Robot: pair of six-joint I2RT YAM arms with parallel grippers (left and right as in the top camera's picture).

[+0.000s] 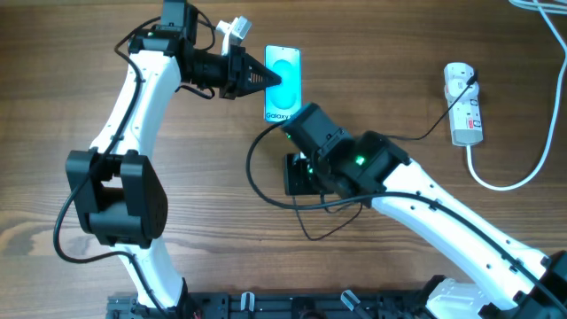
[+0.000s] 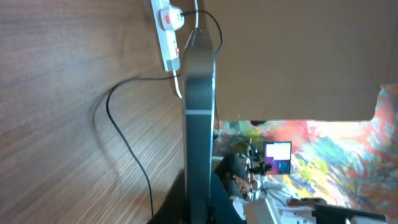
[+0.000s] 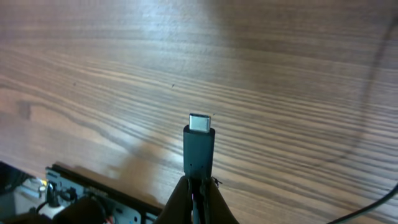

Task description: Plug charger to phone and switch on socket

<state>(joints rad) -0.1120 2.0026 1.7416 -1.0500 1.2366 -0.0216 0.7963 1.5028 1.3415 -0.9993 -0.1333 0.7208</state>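
Observation:
The phone (image 1: 285,75), teal screen up and "Galaxy" text at its lower edge, is held at its left side by my left gripper (image 1: 268,78), which is shut on it. In the left wrist view the phone (image 2: 199,124) shows edge-on between the jaws. My right gripper (image 1: 295,120) sits just below the phone's lower edge, shut on the charger's connector (image 3: 199,146); its metal tip (image 3: 200,122) points away over bare wood. The charger's black cable (image 1: 266,190) loops under the right arm and runs to its black plug (image 1: 470,85) in the white socket (image 1: 465,111).
The socket's thick white cord (image 1: 523,177) curves along the right table edge. Another pale cable (image 1: 540,13) crosses the far right corner. The socket (image 2: 169,34) and black cable (image 2: 127,143) also show in the left wrist view. A black rail (image 1: 266,306) lines the near edge.

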